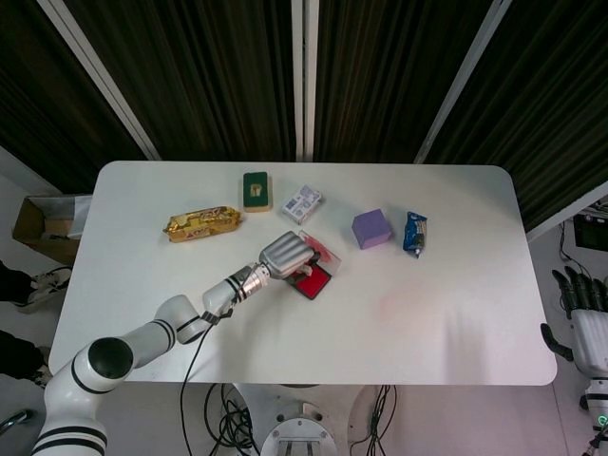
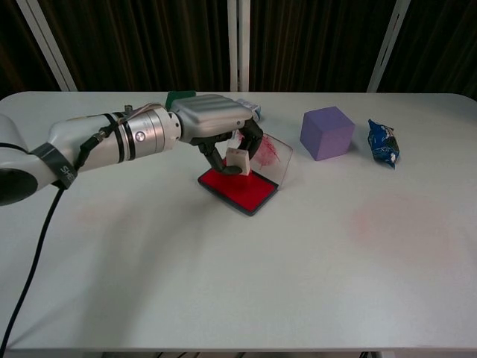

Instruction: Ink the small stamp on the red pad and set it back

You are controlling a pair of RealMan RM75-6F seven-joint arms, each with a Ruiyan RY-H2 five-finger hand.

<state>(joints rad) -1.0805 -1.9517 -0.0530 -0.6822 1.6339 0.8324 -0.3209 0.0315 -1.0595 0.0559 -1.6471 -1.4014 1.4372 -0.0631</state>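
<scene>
My left hand (image 2: 216,123) (image 1: 285,254) hangs over the open red ink pad (image 2: 240,190) (image 1: 313,283) near the table's middle. It pinches the small stamp (image 2: 238,160), a white block, whose lower end is down at the red surface; I cannot tell if it touches. The pad's clear lid (image 2: 270,155), smeared red, stands up behind the stamp. In the head view the hand hides most of the stamp. My right hand (image 1: 587,318) hangs off the table's right side, fingers apart, holding nothing.
A purple cube (image 2: 326,132) and a blue snack packet (image 2: 383,142) lie to the right of the pad. A white-blue box (image 1: 301,202), a green sponge (image 1: 256,190) and a golden snack bar (image 1: 201,223) lie behind and to the left. A faint red stain (image 2: 399,224) marks the tabletop.
</scene>
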